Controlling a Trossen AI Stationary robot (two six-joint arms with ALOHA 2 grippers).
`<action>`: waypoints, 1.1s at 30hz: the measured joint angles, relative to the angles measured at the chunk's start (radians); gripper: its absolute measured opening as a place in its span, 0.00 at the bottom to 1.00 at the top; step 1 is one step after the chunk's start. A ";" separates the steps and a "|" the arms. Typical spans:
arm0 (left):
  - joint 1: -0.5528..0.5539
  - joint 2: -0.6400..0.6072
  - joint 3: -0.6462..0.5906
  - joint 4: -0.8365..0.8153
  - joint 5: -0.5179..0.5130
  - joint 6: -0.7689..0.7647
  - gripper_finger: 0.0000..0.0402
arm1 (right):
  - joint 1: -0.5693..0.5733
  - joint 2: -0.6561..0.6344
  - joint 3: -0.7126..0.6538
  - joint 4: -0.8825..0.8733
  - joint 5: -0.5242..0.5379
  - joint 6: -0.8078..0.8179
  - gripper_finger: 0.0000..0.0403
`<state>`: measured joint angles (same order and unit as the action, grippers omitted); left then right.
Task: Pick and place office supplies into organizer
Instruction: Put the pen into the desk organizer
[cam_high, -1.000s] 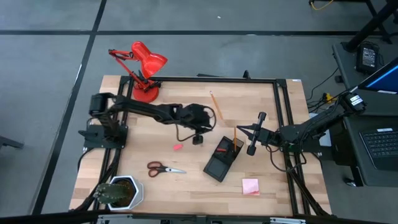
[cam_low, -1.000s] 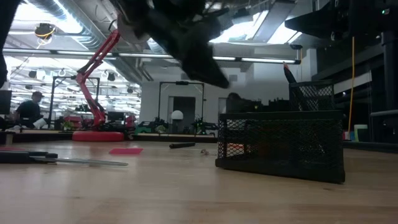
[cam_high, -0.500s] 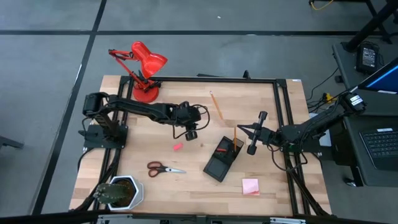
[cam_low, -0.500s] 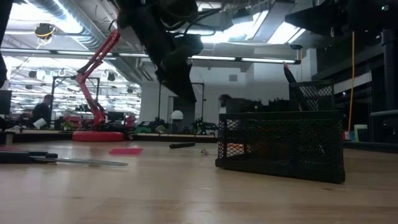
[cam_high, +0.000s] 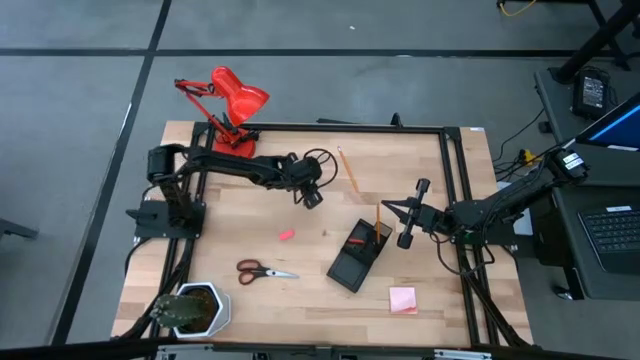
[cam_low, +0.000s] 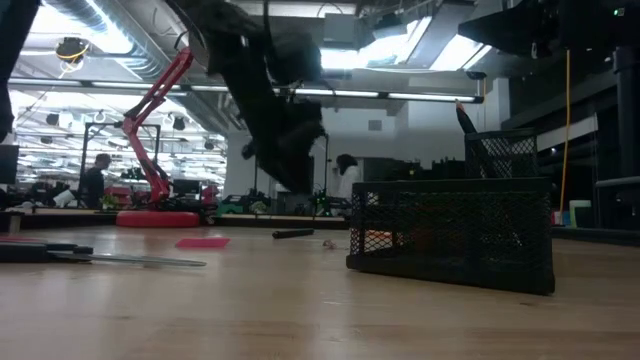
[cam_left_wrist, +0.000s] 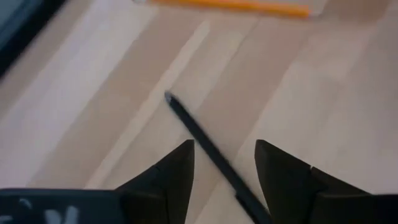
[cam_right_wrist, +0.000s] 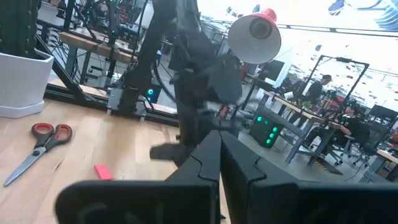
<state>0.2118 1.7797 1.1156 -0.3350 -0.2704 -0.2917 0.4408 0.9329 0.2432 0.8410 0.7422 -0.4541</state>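
A black pen (cam_left_wrist: 199, 134) lies flat on the wooden table, and my left gripper (cam_left_wrist: 224, 165) hovers over it, open, slanting down. One finger stands on each side of the pen without touching it. An orange pencil (cam_left_wrist: 230, 5) lies just beyond, toward the far edge (cam_high: 348, 170). In the high view my left gripper (cam_high: 311, 197) is at mid-table, left of the black mesh organizer (cam_high: 352, 265). My right gripper (cam_high: 392, 209) waits shut and empty just beyond the organizer's far end. Red-handled scissors (cam_high: 265, 270), a pink eraser (cam_high: 287, 235) and a pink sticky-note pad (cam_high: 403, 298) lie on the table.
A red desk lamp (cam_high: 228, 108) stands at the far left corner. A potted plant in a white pot (cam_high: 192, 310) stands at the near left corner. A black frame rail (cam_high: 455, 190) runs along the table's right side. People move about in the room behind.
My left gripper has moved from beside the organizer toward the table's far edge, sunk lower and rolled about its own axis. It now hangs over the black pen, and its fingers stand wider apart than before. My right arm has kept still.
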 joint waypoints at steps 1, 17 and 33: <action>0.006 0.018 0.000 0.012 0.000 -0.009 0.41 | 0.000 0.000 0.000 0.000 0.000 0.000 0.03; 0.061 0.169 0.006 0.025 0.063 -0.065 0.42 | 0.000 0.000 0.000 -0.008 0.000 -0.026 0.03; 0.043 0.162 0.005 -0.046 0.104 0.009 0.17 | 0.000 0.000 0.000 -0.014 0.000 -0.026 0.03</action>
<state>0.2553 1.9421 1.1205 -0.3814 -0.1660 -0.2827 0.4404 0.9333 0.2432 0.8272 0.7418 -0.4805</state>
